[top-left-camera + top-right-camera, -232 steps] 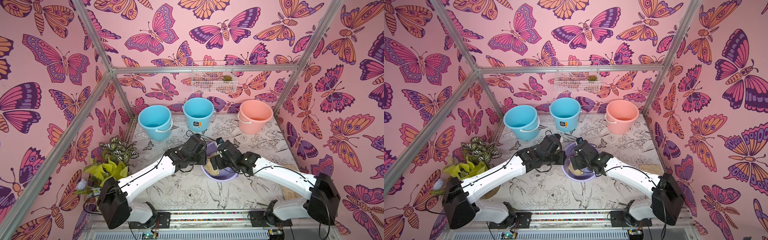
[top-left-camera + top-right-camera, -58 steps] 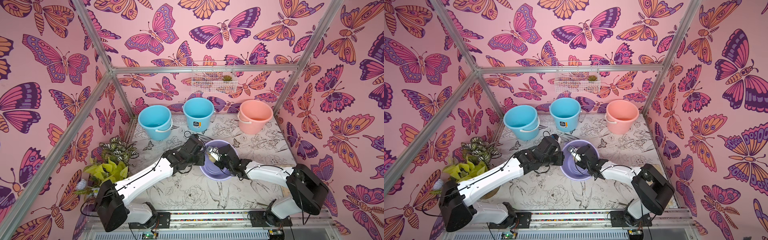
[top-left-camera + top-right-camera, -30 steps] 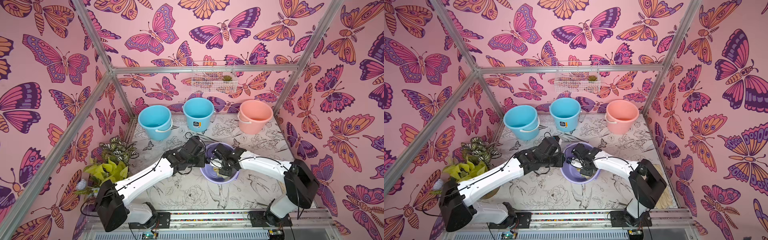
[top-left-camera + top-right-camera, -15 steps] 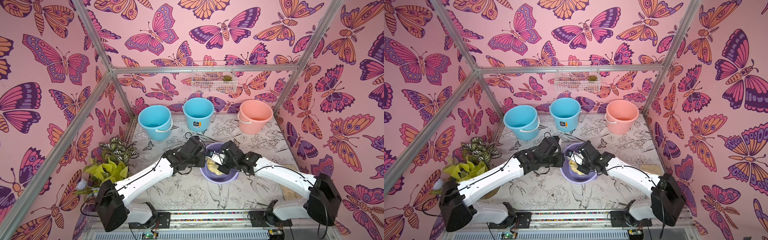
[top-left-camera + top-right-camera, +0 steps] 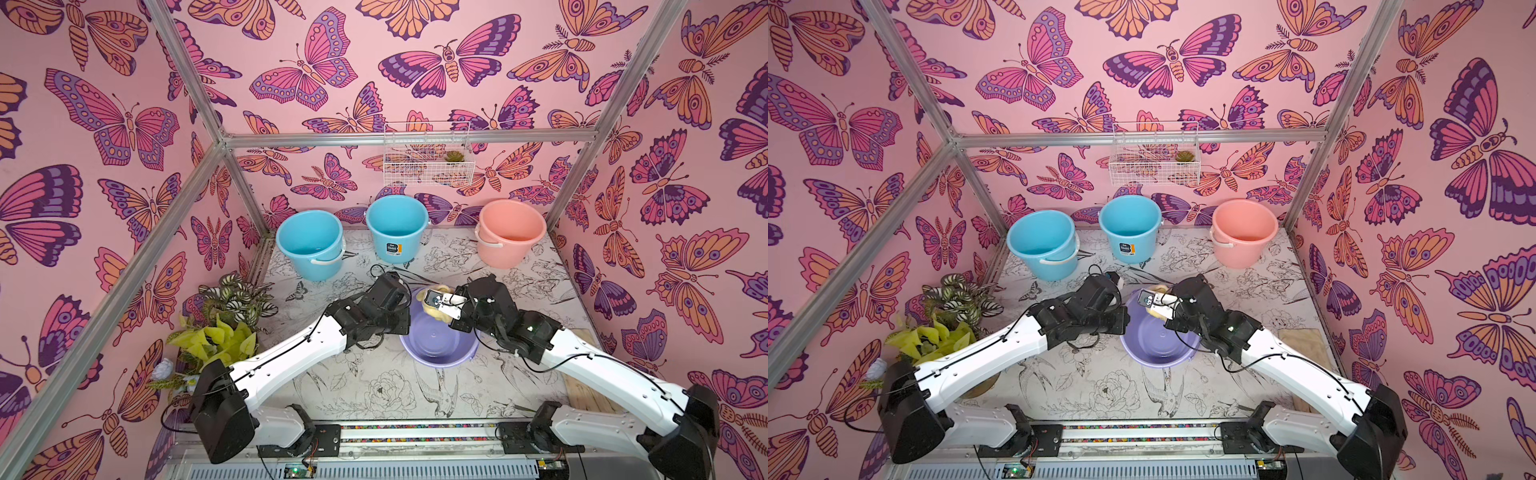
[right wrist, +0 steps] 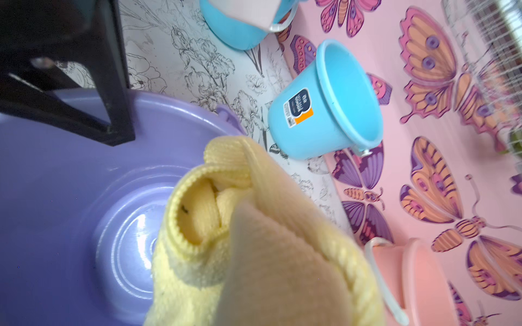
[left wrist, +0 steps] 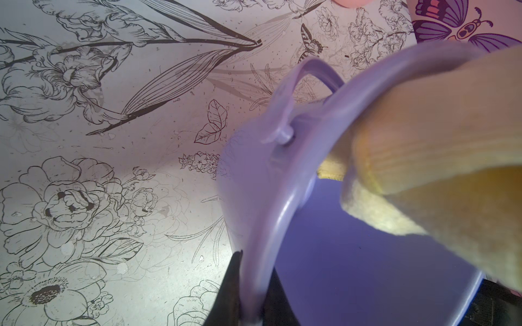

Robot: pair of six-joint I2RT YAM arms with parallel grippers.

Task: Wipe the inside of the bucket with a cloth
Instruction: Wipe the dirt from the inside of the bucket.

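Currently, left fingers (image 7: pixel 229 290) are clamping the bucket (image 5: pixel 436 337) rim to steady it; right fingers, unseen, are pinching the bunched cloth (image 6: pixel 203 220) for wiping.

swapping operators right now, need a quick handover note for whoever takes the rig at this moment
Left gripper: shut on the rim of the purple bucket, bracing it on the table.
Right gripper: shut on the bunched yellow cloth.
Cloth: at the bucket's far rim, partly over the inside. Whether it touches the wall cannot be told.
Done: bucket braced, cloth gripped and raised to the bucket's far rim. How much is already wiped does not show.
Left: probably rub the cloth over the inner wall and floor, then release both.
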